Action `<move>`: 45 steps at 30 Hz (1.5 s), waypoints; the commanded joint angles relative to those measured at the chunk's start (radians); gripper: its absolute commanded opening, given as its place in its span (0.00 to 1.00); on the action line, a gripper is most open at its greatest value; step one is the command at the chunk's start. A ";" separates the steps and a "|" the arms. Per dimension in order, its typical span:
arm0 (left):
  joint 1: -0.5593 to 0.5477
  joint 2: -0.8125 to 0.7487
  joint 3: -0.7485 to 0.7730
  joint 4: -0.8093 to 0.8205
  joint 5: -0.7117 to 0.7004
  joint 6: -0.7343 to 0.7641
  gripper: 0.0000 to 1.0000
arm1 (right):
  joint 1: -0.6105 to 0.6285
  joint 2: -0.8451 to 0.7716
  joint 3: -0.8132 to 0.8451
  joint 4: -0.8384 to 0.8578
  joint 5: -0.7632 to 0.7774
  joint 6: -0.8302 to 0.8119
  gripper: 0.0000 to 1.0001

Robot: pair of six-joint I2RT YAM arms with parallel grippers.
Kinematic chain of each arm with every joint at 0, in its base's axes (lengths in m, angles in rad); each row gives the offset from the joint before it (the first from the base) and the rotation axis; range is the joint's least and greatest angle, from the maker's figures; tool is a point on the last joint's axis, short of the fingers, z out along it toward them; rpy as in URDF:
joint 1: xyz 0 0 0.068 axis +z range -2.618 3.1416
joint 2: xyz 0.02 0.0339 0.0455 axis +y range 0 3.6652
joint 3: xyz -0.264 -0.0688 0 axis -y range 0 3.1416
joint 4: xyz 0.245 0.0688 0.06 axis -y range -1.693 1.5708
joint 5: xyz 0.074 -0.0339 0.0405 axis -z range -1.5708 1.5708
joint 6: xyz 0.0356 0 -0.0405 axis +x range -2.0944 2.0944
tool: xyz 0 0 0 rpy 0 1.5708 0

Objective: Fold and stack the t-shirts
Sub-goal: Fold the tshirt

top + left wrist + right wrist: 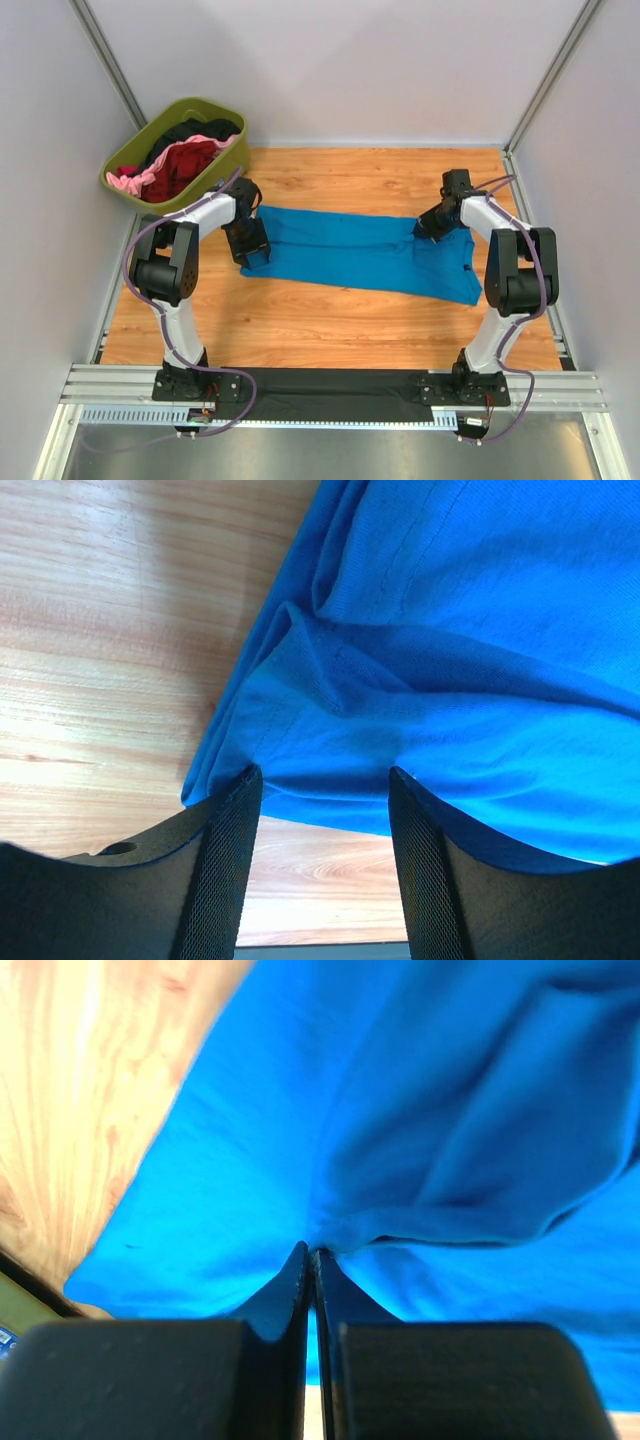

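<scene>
Shirt: the bright blue soft cloth t-shirt was laid out in a long band across the middle of the light wooden tabletop. It slanted a bit, left end farther back and right end nearer the arms, with a few soft folds in it.

Right pincer: the right gripper was down on the far edge of the shirt's right end. Its two black fingers were squeezed together with basically no gap, and a small ridge of blue cloth was pinched right at the tips. So yeah, it had hold of the shirt.

Left pincer: the left gripper was at the shirt's left end, partly open, with its mesh-textured fingers apart. The crumpled blue hem sat right at the tips, across the gap, but nothing was clamped. Bare wood showed below the hem between the fingers.

Other shirts: a dark red shirt, a pink shirt and a black shirt were heaped in the olive-green plastic tub.

Tub: at the far left corner of the tabletop, just behind the left arm, apart from the blue shirt.
</scene>
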 commanded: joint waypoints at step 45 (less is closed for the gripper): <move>-0.026 -0.072 -0.038 -0.095 -0.136 -0.003 0.57 | -0.170 -0.218 -0.212 -0.284 0.261 -0.366 0.30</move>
